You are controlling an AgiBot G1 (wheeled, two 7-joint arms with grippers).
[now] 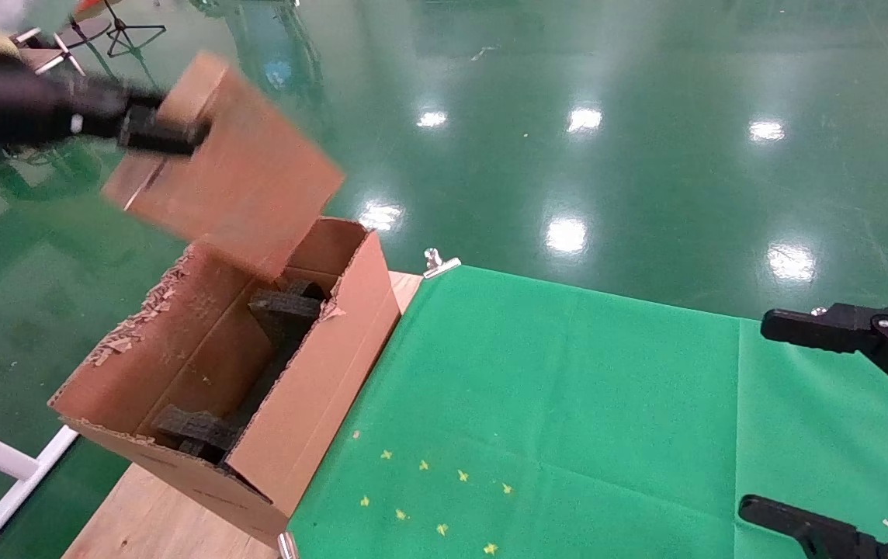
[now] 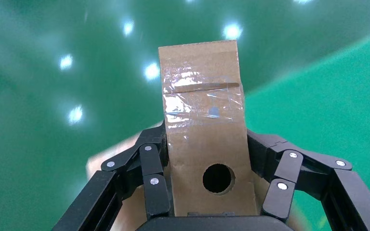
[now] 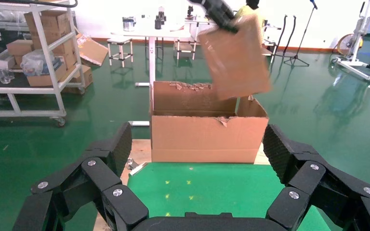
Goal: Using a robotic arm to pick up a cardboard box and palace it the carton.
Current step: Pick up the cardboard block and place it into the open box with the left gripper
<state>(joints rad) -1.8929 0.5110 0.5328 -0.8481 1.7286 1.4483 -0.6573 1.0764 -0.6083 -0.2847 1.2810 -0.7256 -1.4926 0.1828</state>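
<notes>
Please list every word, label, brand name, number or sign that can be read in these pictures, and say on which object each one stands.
There is no readable text in any view.
The cardboard box, held in the left gripper, shows only clear tape and a round hole.
The carton has plain brown walls.
The right gripper shows no logo.
The yellow marks on the green cloth are shapes, not letters.

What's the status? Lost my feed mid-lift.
Left gripper shut on box, held tilted above carton. Right gripper open, idle over green mat. Black foam inside carton; nothing between.
</notes>
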